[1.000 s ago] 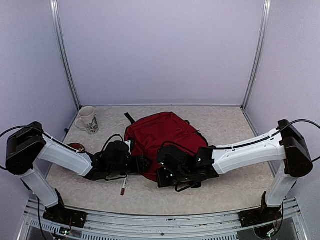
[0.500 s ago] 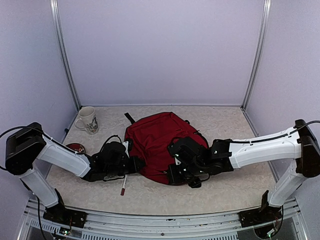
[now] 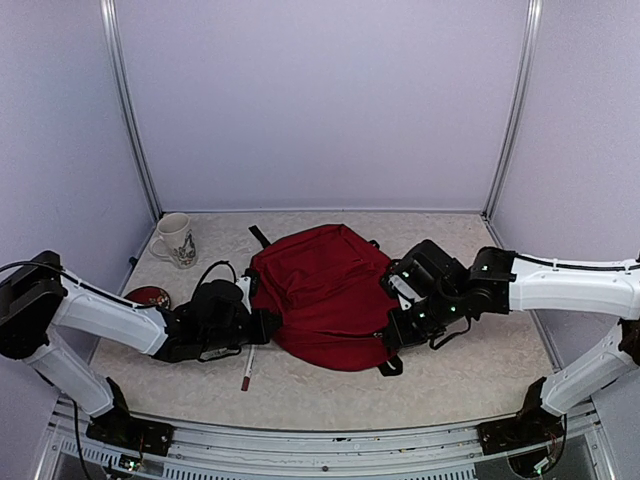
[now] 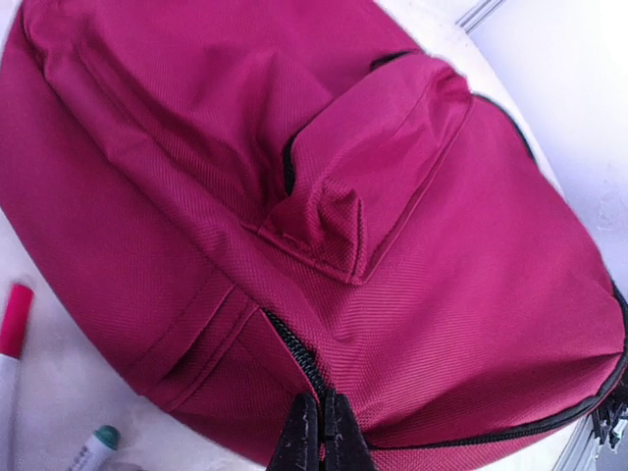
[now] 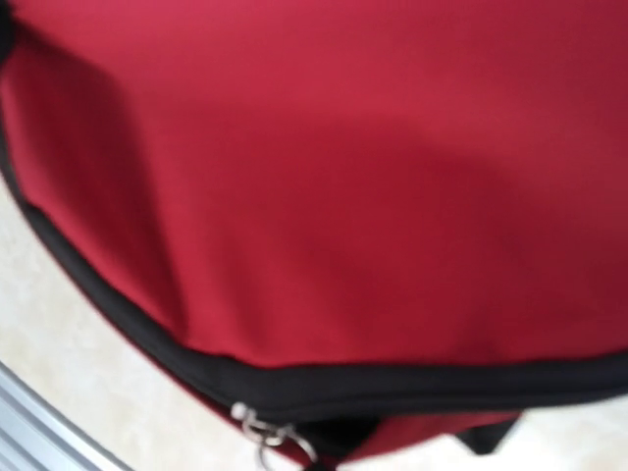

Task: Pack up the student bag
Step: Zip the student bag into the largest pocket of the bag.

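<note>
While the student bag [image 3: 320,295] lies flat in the middle of the desk [image 3: 470,385], its dark-red front turned up, both arms reach in low from either side and meet it at its near edge. The left hand [image 3: 264,326] sits at the bag's lower left corner. In the left wrist view its black fingertips [image 4: 300,444] are clenched together, exactly where the black zipper [image 4: 292,351] runs down into them. Whether they pinch a pull or only fabric cannot be told. Above them in that view the front pocket [image 4: 383,167] bulges slightly and its opening gapes a little. The right hand [image 3: 394,334] is at the bag's lower right corner, just above a black strap end [image 3: 390,366] that pokes out onto the desk. It is clenched too, but its own camera is blurred and shows only red cloth, a black edging band [image 5: 412,385] and a small metal zipper ring [image 5: 257,426] near the bottom of the frame, so what it holds, if anything, cannot be told. A pen [image 3: 247,372] lies on the desk just beside the left hand, and a green-tipped marker [image 4: 95,447] lies near it. A white mug [image 3: 175,240] stands well apart at the far left corner. A small red round object [image 3: 150,296] sits near the left arm.
</note>
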Controlling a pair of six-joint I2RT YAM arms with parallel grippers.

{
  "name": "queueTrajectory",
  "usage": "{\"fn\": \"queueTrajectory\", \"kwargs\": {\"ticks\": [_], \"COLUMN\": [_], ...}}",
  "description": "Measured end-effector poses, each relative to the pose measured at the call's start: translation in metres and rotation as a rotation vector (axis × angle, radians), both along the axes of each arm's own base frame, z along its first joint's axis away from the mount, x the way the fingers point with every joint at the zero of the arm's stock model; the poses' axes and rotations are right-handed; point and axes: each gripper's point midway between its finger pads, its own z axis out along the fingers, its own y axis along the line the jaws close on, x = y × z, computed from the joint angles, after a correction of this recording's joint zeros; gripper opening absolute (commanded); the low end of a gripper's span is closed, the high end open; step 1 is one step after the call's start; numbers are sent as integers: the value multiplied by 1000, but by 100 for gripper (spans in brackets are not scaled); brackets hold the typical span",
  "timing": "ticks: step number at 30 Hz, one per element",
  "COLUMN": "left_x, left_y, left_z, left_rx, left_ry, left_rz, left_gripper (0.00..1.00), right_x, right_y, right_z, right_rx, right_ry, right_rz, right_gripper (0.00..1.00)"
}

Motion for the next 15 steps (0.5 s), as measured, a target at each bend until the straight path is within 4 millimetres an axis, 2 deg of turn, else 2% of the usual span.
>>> {"fn": "queueTrajectory", "kwargs": {"ticks": [5, 10, 12, 13, 14, 15], "left_x": [13, 23, 25, 24, 24, 22], "left_y": [21, 46, 53, 54, 55, 54], "left_z": [30, 52, 59, 61, 63, 67], "left_rx": [10, 45, 58, 69, 84, 100], "left_ry": [-78, -139, -163, -178, -196, -222], "left_rz": [41, 85, 89, 76, 64, 43], "left_gripper": [0, 1, 59, 73, 80, 82], "right_x": [18, 43, 46, 47, 47, 46], "right_y": [-6, 14, 20, 23, 25, 26], "right_z": [19, 47, 49, 48, 46, 43], "right_rx": [-12, -12, -21, -26, -33, -39], "right_ry": [-23, -92, -103, -103, -97, -84], "right_rz": [44, 143, 183, 204, 222, 240], "right_gripper": [0, 0, 0, 0, 0, 0]}}
